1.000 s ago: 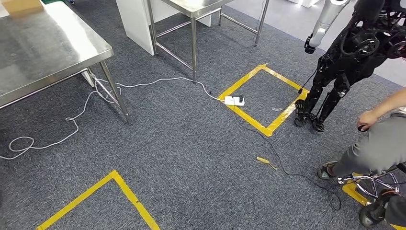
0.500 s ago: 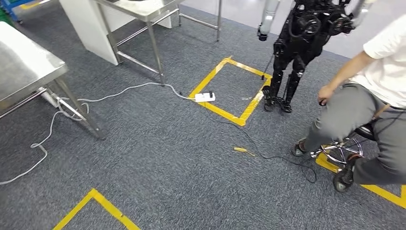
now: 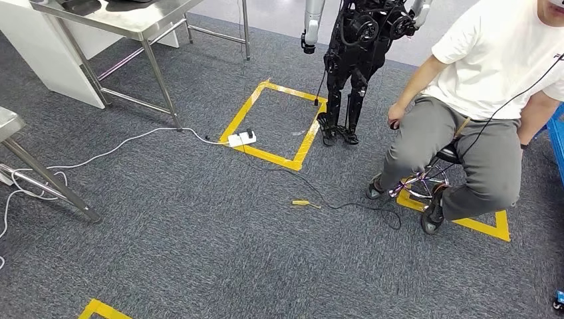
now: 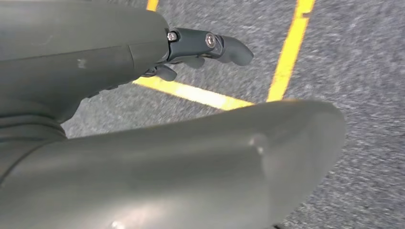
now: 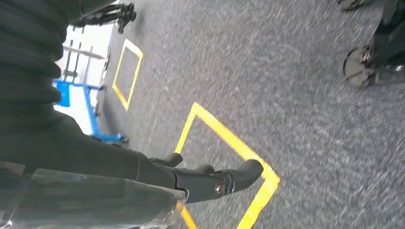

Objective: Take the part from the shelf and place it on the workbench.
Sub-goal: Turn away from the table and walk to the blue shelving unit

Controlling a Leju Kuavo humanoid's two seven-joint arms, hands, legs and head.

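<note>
My left hand (image 4: 119,52) hangs over grey carpet with a yellow tape line below it. Its dark fingers (image 4: 224,46) reach out straight and hold nothing. My right hand (image 5: 200,180) also hangs above the carpet, over the corner of a yellow tape square, fingers (image 5: 241,172) stretched out and holding nothing. A steel workbench (image 3: 143,23) stands at the far left in the head view, with dark items on its top. The corner of a second steel table (image 3: 10,123) juts in at the left edge.
A person in a white shirt (image 3: 489,80) sits on a wheeled stool (image 3: 425,186) at the right. Another black robot (image 3: 356,46) stands beside a yellow tape square (image 3: 266,157). A white power strip (image 3: 241,139), cables and a small screwdriver (image 3: 302,202) lie on the carpet. A blue frame (image 5: 83,105) stands farther off.
The camera has swung to the right: the tables slid toward the left edge, and the seated person and the other robot came further into view. Nothing on the floor moved itself.
</note>
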